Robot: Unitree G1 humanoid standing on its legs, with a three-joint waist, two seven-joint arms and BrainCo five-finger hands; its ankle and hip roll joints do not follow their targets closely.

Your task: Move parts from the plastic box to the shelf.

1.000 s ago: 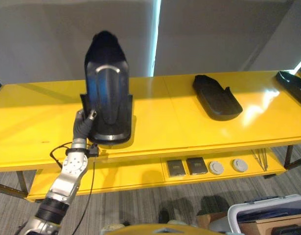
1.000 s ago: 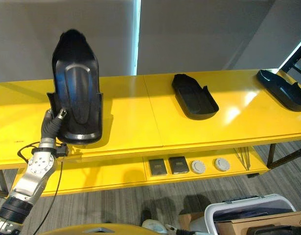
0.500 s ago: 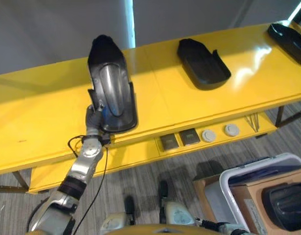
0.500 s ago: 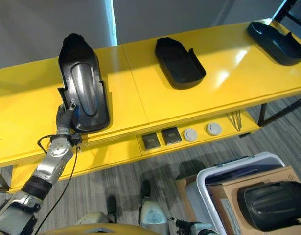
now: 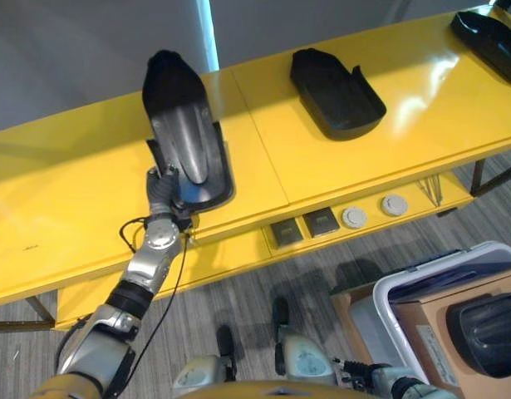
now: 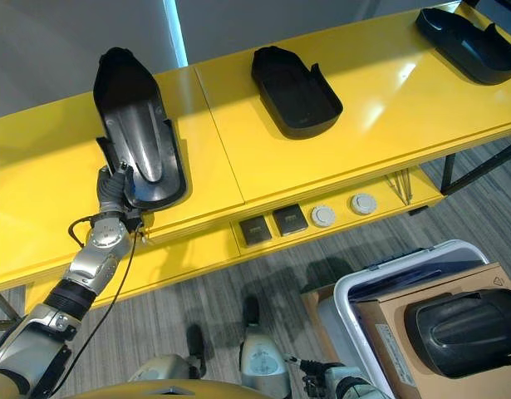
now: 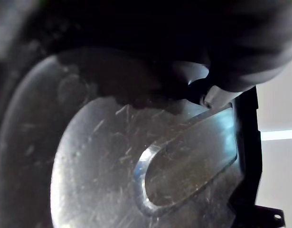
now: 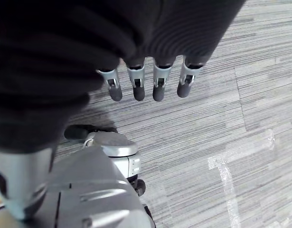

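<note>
A long glossy black moulded part [image 5: 184,137] rests on the yellow shelf top [image 5: 64,208], its narrow end toward the wall. My left hand [image 5: 161,189] grips its near left edge, fingers curled over the rim; the left wrist view shows the shiny part [image 7: 136,161] very close, with one fingertip [image 7: 217,95] on it. Another black part [image 6: 463,328] lies in the white plastic box [image 5: 388,287] on the floor at lower right. My right hand [image 8: 146,80] hangs over the grey floor with its fingers straight and nothing in it.
Two more black parts [image 5: 334,81] [image 5: 488,33] lie further right on the shelf top. On the lower shelf sit two dark square pads [image 5: 286,232] and two round white discs [image 5: 353,217]. A cardboard sheet [image 5: 429,324] lines the box.
The camera has tipped down and right, bringing the plastic box into view. The part in my left hand has gone from standing upright to leaning back low over the shelf top.
</note>
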